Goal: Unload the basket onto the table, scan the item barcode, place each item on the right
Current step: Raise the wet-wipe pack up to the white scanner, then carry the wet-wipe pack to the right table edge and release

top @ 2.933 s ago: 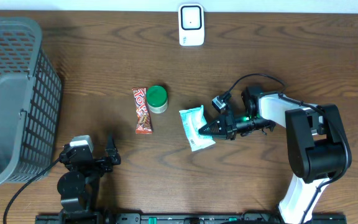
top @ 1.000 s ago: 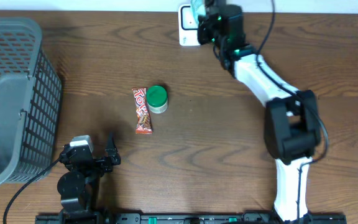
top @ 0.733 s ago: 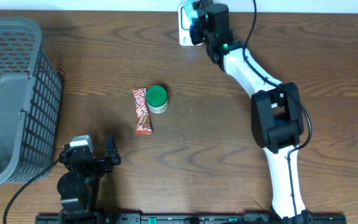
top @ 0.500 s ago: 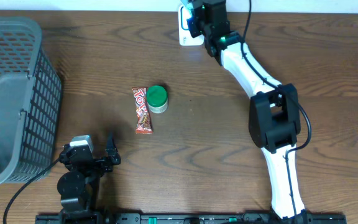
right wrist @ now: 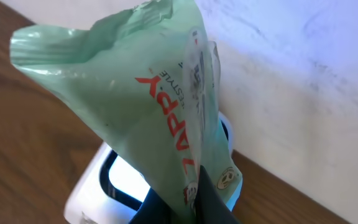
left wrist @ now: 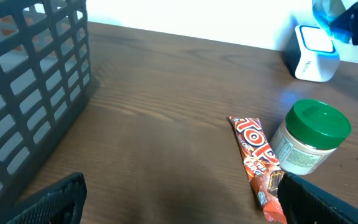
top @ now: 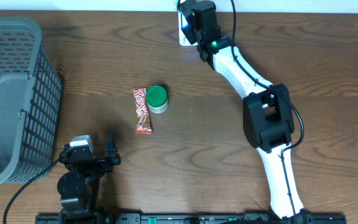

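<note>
My right gripper (right wrist: 194, 202) is shut on the lower edge of a pale green snack packet (right wrist: 148, 106) with red lettering. It holds the packet upright just above the white scanner (right wrist: 95, 186), whose dark-framed window shows behind it. From overhead, the right gripper (top: 191, 17) hangs over the scanner (top: 183, 36) at the table's far edge and covers most of it. My left gripper (left wrist: 182, 205) rests near the front left, open and with nothing between its fingers.
A red chocolate bar (top: 142, 111) and a green-lidded jar (top: 157, 98) lie side by side mid-table. A dark mesh basket (top: 11, 99) fills the left side. A white wall runs right behind the scanner.
The right arm has lifted the packet from mid-table and carried it to the scanner. Over the last second it has shifted slightly left above it. The left arm is still.
</note>
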